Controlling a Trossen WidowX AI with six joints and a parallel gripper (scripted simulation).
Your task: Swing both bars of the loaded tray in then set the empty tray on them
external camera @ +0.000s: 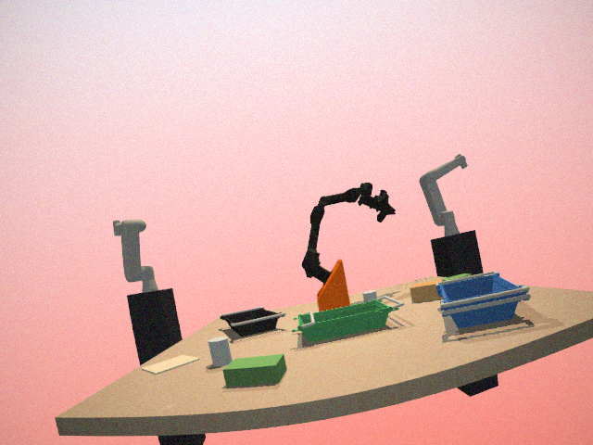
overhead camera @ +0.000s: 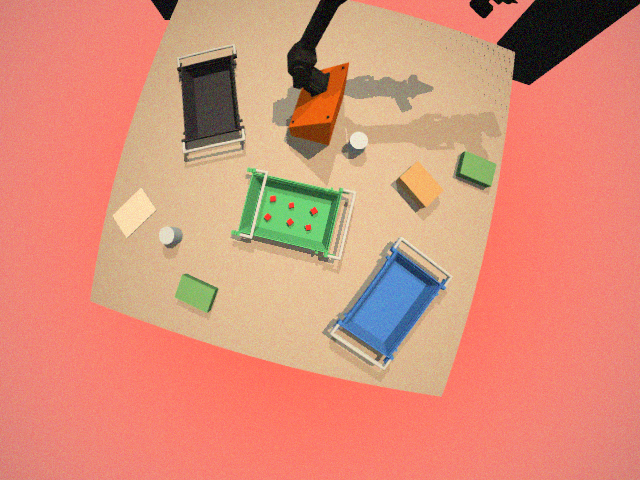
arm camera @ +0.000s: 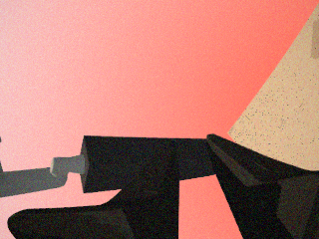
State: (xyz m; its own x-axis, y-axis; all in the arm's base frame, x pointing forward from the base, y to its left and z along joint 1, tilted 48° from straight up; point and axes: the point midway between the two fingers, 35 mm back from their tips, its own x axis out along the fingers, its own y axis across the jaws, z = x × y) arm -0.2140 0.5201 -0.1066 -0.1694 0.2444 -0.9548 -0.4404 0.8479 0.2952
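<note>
The green tray (overhead camera: 295, 244) (external camera: 348, 327) stands mid-table with several small red blocks on its floor. Its left wire bar (overhead camera: 258, 204) (external camera: 311, 319) lies in across the top near that end. Its right wire bar (overhead camera: 346, 225) (external camera: 396, 301) is swung out beyond the end. An empty blue tray (overhead camera: 391, 299) (external camera: 478, 313) and an empty black tray (overhead camera: 211, 100) (external camera: 252, 325) stand apart from it, bars out over their ends. My gripper (external camera: 387, 215) (arm camera: 190, 143) is high above the table, far from the trays. Its fingers are narrowly open, with nothing between them.
An orange wedge (overhead camera: 321, 105) (external camera: 336, 289) stands by the arm's base. A white cylinder (overhead camera: 358, 140), an orange block (overhead camera: 419, 184) and a green block (overhead camera: 475, 169) stand on the right. Another cylinder (overhead camera: 168, 236), a flat cream piece (overhead camera: 134, 212) and a green block (overhead camera: 195, 292) are on the left.
</note>
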